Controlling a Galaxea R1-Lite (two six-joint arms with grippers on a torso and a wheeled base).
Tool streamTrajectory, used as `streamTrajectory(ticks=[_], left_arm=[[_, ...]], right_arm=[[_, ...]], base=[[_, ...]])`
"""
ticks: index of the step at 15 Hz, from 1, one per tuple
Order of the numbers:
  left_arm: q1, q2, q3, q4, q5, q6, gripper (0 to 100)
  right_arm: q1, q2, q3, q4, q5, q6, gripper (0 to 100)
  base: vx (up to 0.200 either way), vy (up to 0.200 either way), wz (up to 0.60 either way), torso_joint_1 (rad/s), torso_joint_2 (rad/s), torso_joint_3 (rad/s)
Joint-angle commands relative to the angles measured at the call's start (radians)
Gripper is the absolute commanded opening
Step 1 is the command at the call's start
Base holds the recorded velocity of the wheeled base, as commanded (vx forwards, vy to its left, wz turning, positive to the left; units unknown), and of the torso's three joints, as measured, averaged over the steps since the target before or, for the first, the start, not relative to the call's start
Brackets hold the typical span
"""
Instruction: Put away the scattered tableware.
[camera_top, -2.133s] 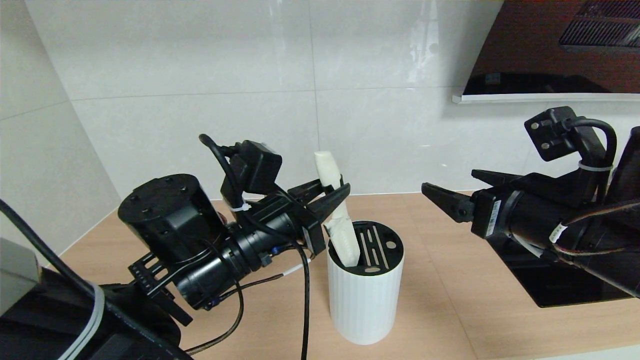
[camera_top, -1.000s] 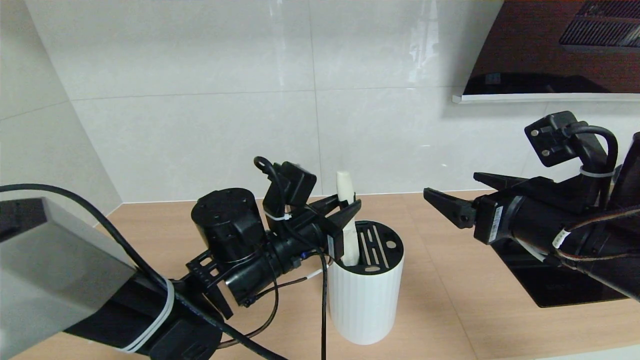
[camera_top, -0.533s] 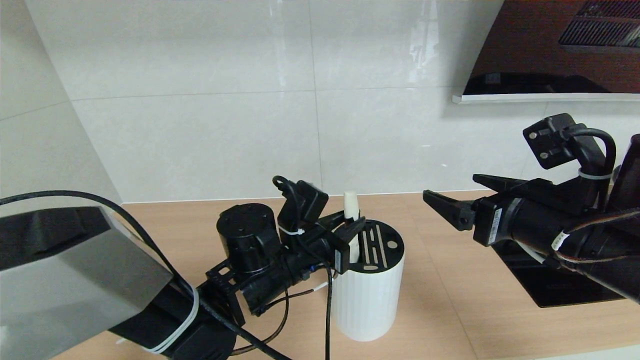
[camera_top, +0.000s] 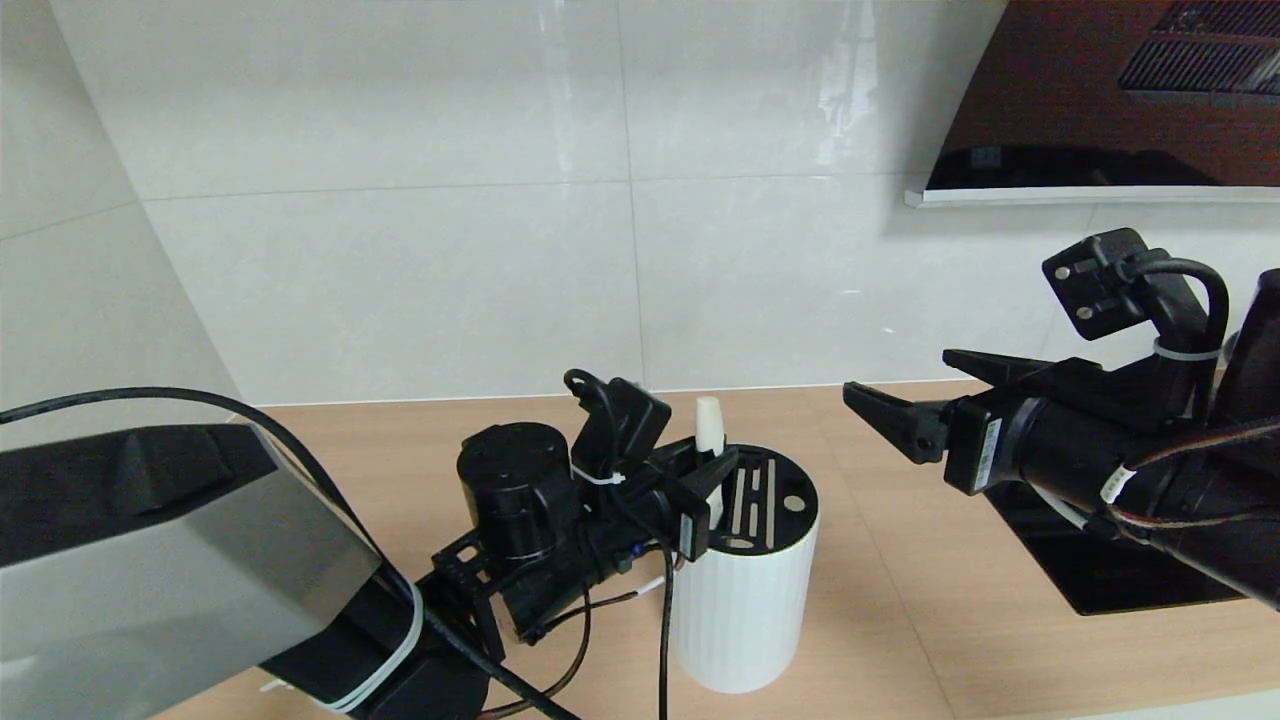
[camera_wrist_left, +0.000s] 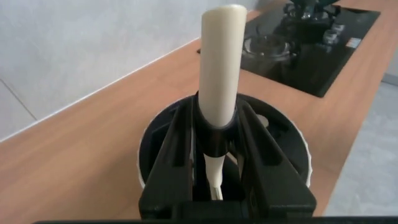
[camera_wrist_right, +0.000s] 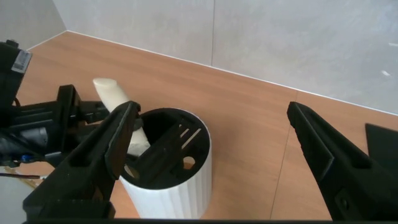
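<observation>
The left pincer (camera_top: 712, 461) is clamped on the knife (camera_top: 708, 418), whose blade sits in a slot of the white holder (camera_top: 745, 610) on the table (camera_top: 880, 600). It should stay straight, go down gently, then be let go. The right pincer (camera_top: 900, 376) is open and holds nothing.
</observation>
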Motion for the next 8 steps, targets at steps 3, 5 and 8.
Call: streamTrajectory(ticks=[3, 5, 8], left_arm=[[0.002, 0.0, -0.023, -0.024, 0.029, -0.009, 100], [0.002, 0.0, -0.023, -0.042, 0.031, -0.009, 100], [0.002, 0.0, -0.023, -0.044, 0.031, -0.009, 100]], right_arm=[[0.0, 0.003, 0.001, -0.001, 0.0, 0.0, 100], [0.0, 0.003, 0.0, -0.001, 0.0, 0.0, 100], [0.0, 0.001, 0.0, -0.001, 0.0, 0.0, 100]], base=[[0.0, 0.0, 0.0, 0.0, 0.0, 0.0], [0.0, 0.0, 0.0, 0.0, 0.0, 0.0], [0.0, 0.0, 0.0, 0.0, 0.0, 0.0]])
